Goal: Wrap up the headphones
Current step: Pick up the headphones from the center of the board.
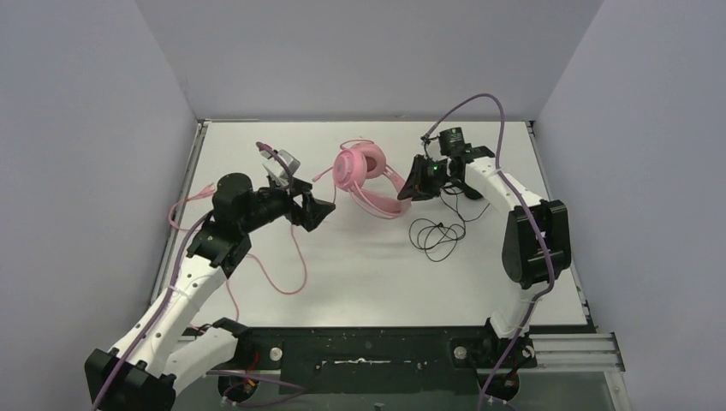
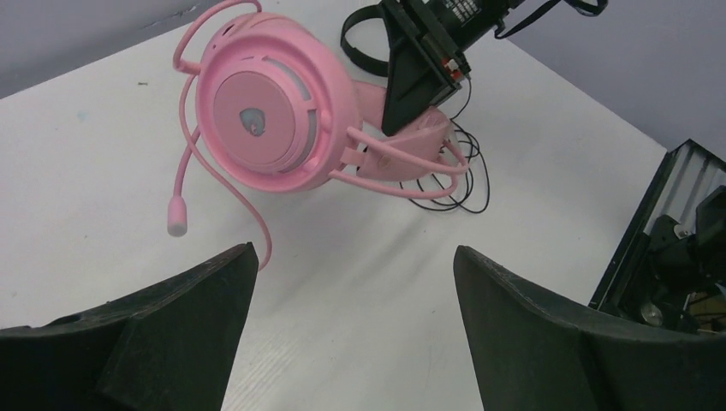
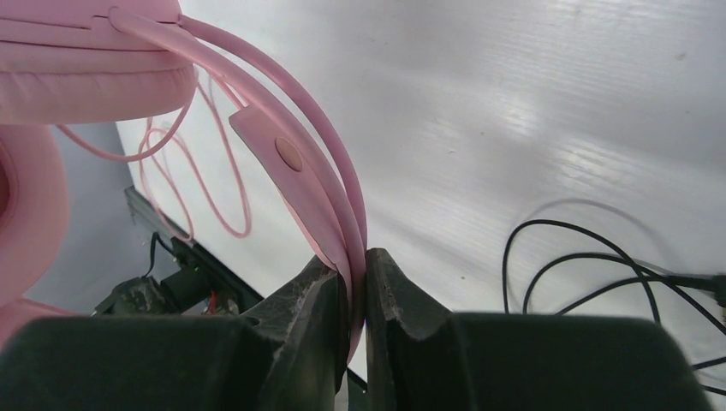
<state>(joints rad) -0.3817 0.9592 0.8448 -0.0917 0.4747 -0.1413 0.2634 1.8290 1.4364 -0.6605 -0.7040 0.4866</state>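
Clearly the wrapping is hardly begun: nearest the arm bases the pink cable (image 1: pixel 305 272) lies in loose loops on the table (image 1: pixel 360 295), and the black cable (image 1: pixel 438 235) to its right is a slack tangle, neither one yet wound around anything. Farther back, the left gripper (image 1: pixel 318 210) stands wide open and empty, near the pink headphones (image 1: pixel 360 167) but apart from them, while the right gripper (image 3: pixel 358 261) is closed tight on their headband (image 3: pixel 291 154) at the other side

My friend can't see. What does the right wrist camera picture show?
The right hand pinches the pink headphones by their thin headband. Their pink cable loops behind on the white table, and a thin black cable curls at the right.
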